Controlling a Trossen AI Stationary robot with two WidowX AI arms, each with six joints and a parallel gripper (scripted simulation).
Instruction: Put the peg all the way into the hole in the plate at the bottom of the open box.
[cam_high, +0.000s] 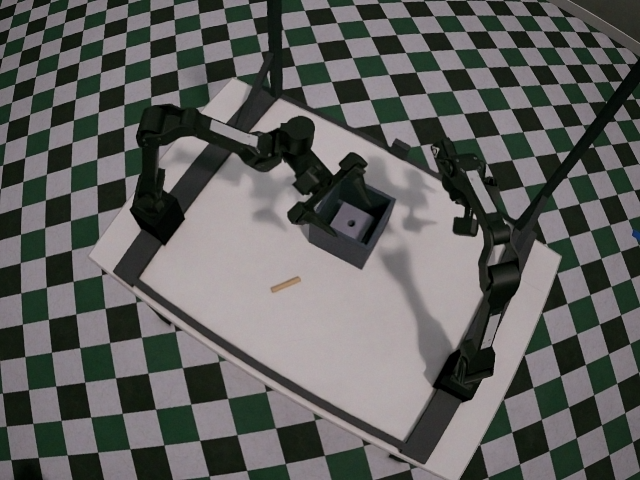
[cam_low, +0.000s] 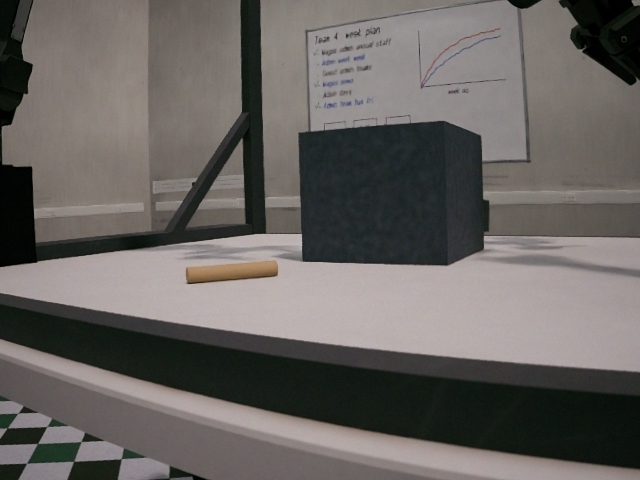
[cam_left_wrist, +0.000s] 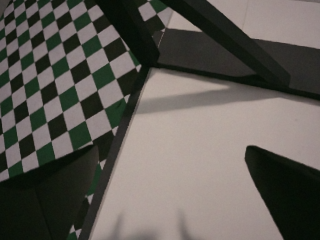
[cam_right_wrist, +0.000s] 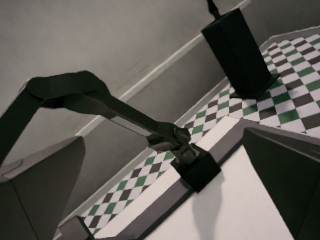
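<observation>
Top: smooth tan cylindrical peg (cam_high: 285, 284) (cam_low: 231, 272) on white table (cam_high: 310, 335) (cam_low: 392, 310) (cam_left_wrist: 185, 125) (cam_right_wrist: 245, 200), outside open matte blue-grey box (cam_high: 336, 250) (cam_low: 372, 193) with square holed plate (cam_high: 341, 221); exterior: peg lying flat, box mottled; left wrist: left gripper (cam_high: 465, 160) (cam_low: 584, 43) (cam_left_wrist: 172, 150) jaws apart; right wrist: right gripper (cam_high: 351, 219) (cam_right_wrist: 165, 135) jaws apart.

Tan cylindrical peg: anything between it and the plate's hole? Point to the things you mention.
Yes, the dark blue-grey open box's (cam_high: 381, 227) (cam_low: 372, 193) side wall. The peg (cam_high: 285, 284) (cam_low: 231, 272) lies outside; the hole (cam_high: 352, 223) is inside, so it likely needs lifting over the rim.
</observation>
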